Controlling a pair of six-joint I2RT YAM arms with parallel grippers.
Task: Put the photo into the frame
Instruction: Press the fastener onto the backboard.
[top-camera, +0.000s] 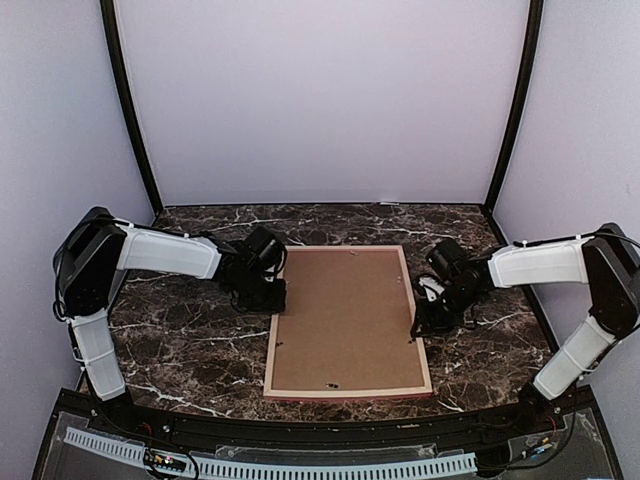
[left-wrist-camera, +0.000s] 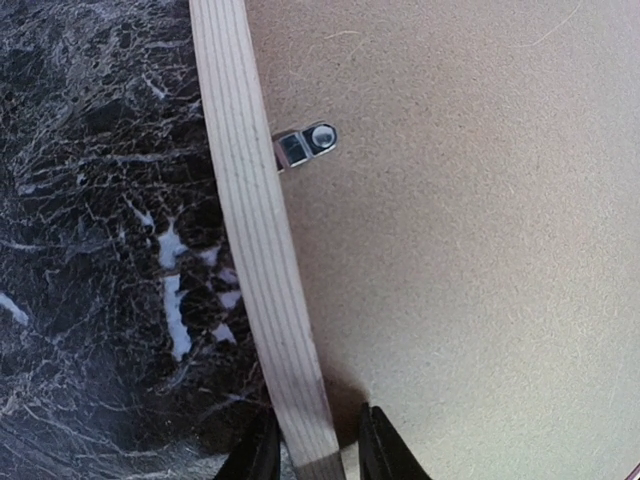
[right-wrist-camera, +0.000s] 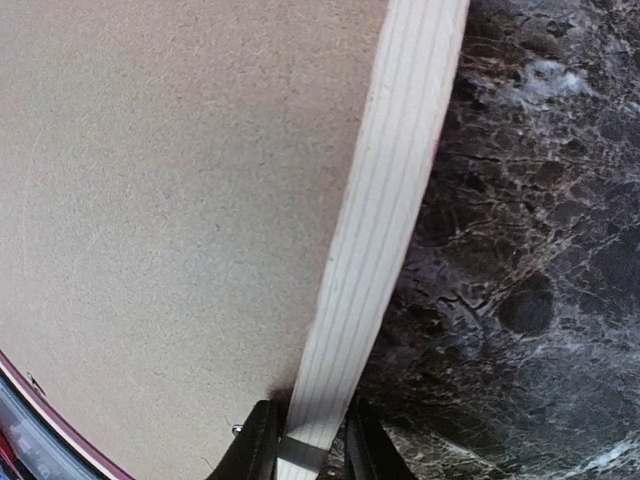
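Observation:
The frame (top-camera: 272, 352) lies face down on the marble table, its pale wood back up and the brown backing board (top-camera: 345, 315) set inside it. The photo is hidden. My left gripper (top-camera: 272, 297) is at the frame's left rail, near the far corner. In the left wrist view its gripper (left-wrist-camera: 315, 455) is shut on the wooden rail (left-wrist-camera: 250, 230), one finger on the marble side and one on the board side. My right gripper (top-camera: 418, 325) is at the right rail, about halfway along. In the right wrist view its gripper (right-wrist-camera: 308, 445) is shut on the rail (right-wrist-camera: 385, 220).
A small metal turn clip (left-wrist-camera: 305, 143) on the left rail reaches over the backing board (left-wrist-camera: 470, 250). The dark marble table (top-camera: 180, 340) is bare on either side of the frame. Black posts and pale walls close in the back and sides.

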